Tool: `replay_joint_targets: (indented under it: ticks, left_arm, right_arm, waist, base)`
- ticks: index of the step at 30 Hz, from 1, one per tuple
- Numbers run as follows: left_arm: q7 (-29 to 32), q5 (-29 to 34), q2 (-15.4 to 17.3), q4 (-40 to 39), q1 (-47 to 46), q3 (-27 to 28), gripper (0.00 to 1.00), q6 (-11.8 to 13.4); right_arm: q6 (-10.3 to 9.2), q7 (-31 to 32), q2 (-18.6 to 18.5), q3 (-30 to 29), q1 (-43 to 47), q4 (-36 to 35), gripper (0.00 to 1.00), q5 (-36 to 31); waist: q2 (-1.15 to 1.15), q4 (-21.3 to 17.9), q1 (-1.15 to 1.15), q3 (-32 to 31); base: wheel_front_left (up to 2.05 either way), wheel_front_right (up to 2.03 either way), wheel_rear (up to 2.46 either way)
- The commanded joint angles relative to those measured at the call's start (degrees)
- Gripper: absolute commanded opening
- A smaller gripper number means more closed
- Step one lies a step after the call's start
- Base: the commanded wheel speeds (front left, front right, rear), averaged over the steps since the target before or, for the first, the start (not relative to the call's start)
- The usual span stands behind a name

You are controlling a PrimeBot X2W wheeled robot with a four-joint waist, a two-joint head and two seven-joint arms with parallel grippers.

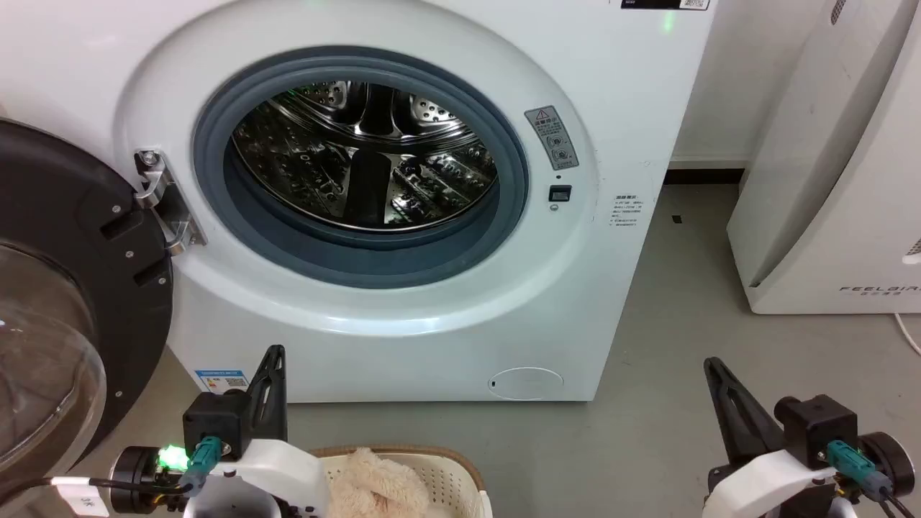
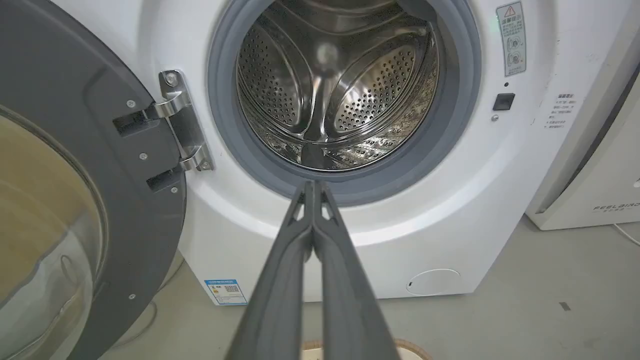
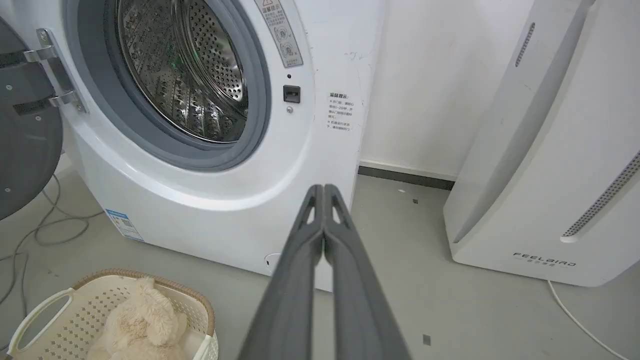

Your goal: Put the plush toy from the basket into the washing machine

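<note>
The cream plush toy point(image 1: 374, 485) lies in the cream perforated basket point(image 1: 450, 471) on the floor at the head view's bottom edge; the right wrist view shows the plush toy point(image 3: 137, 325) in the basket point(image 3: 85, 300) too. The white washing machine point(image 1: 611, 93) stands ahead, its door point(image 1: 65, 288) swung open to the left and its steel drum point(image 1: 367, 151) bare. My left gripper point(image 1: 273, 352) is shut beside the basket's left, empty. My right gripper point(image 1: 712, 363) is shut and empty, far right of the basket. Both point at the washer.
A white appliance marked FEELAIR point(image 1: 835, 165) stands to the right of the washer, with a white cable point(image 1: 908, 332) on the grey floor. Loose cables point(image 3: 45, 225) lie on the floor under the open door. A strip of floor runs between washer and appliance.
</note>
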Motion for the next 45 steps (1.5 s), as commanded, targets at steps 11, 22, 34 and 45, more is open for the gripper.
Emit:
replay_joint_targets:
  ticks: [11,22,34,45]
  left_arm:
    - [0.0,0.1,0.0,-0.2,0.8,0.1,0.0,-0.2]
    - [-1.0,-0.5,0.0,0.3,-0.2,-0.5,1.0,1.1]
    - [-2.4,-0.9,0.0,2.9,-1.8,-0.9,1.0,1.7]
    - [-3.6,-1.7,0.2,10.5,-5.4,-1.5,1.0,0.5]
  right_arm:
    - [-0.04,0.1,0.0,0.0,-0.8,-0.2,0.0,-0.4]
    - [0.01,-1.0,0.0,-0.6,0.0,-0.2,1.0,1.0]
    - [0.0,-2.4,0.0,-1.3,-0.4,-0.7,1.0,2.5]
    - [0.0,-3.6,0.0,-1.8,-1.6,-1.3,1.0,3.8]
  waist:
    - [0.0,0.0,0.0,0.0]
    - [0.0,0.0,0.0,0.2]
    - [0.0,-0.1,0.0,1.4]
    - [0.0,-0.6,0.0,4.0]
  base:
    - [0.0,0.0,0.0]
    - [0.0,0.0,0.0]
    - [0.0,0.0,0.0]
    - [0.0,0.0,0.0]
